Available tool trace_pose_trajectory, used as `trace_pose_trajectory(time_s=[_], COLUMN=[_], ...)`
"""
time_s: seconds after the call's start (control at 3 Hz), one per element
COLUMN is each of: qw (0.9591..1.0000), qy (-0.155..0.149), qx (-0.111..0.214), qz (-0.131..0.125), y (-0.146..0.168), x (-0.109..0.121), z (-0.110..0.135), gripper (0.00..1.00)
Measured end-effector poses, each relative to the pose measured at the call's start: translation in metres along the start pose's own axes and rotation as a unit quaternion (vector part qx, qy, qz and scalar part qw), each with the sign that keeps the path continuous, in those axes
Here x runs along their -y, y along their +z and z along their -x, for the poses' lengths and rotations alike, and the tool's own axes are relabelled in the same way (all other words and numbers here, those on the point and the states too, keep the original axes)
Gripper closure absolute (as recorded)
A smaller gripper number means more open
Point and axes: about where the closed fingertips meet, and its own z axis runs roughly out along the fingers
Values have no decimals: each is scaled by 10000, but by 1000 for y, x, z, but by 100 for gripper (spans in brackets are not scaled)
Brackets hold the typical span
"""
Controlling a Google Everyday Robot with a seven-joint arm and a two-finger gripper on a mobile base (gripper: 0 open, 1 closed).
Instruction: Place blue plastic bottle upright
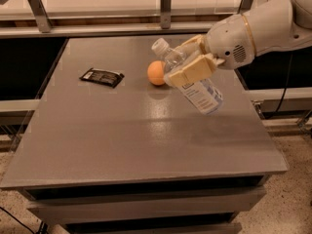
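The blue plastic bottle (201, 92) is clear with a white cap and a pale blue-and-white label. It is held tilted above the grey table (122, 140), cap up and to the left, base down and to the right. My gripper (187, 62) comes in from the right and is shut on the bottle's upper body, with tan fingers (191, 71) on both sides of it. The bottle is lifted off the table surface.
An orange ball (156, 73) lies on the table just left of the bottle. A black snack packet (101, 77) lies at the left. Metal rails (165, 6) stand behind the table. The table's right edge is close below the arm.
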Motion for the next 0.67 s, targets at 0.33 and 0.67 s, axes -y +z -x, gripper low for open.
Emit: trace_pose_trajectory(time_s=[0.33, 0.67], qw=[9999, 9968], qy=[-1, -69], qx=[91, 695], qz=[125, 382], y=[3, 5], x=[-1, -5], z=[2, 11], gripper=[100, 100])
